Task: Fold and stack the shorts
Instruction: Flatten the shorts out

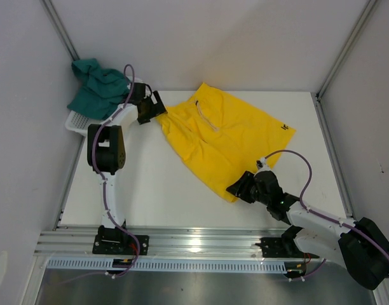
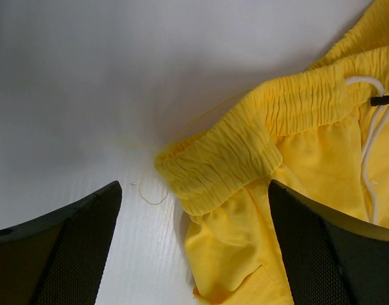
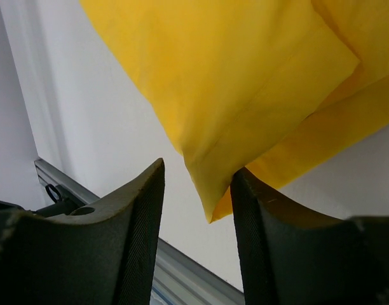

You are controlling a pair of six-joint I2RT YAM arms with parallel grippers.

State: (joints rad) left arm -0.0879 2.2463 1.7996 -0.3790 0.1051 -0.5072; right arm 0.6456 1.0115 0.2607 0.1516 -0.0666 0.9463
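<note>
The yellow shorts (image 1: 226, 143) are spread out flat in the middle of the white counter (image 1: 150, 190), drawstring (image 2: 372, 127) side up. The left arm (image 1: 109, 149) is down at the far waistband (image 2: 226, 159) corner, jaws wide open on either side of it. The right arm (image 1: 321, 219) is at the near leg hem, jaws partly open with the hem corner poking in between. The teal shorts (image 1: 99, 89) are bunched up in the basket (image 1: 77, 122), far left corner.

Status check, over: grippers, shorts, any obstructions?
Left gripper open, straddling waistband corner of bright yellow fabric shorts. Right gripper open at their leg-hem corner. Dark teal fabric shorts heaped on white mesh basket; nothing blocking.
</note>
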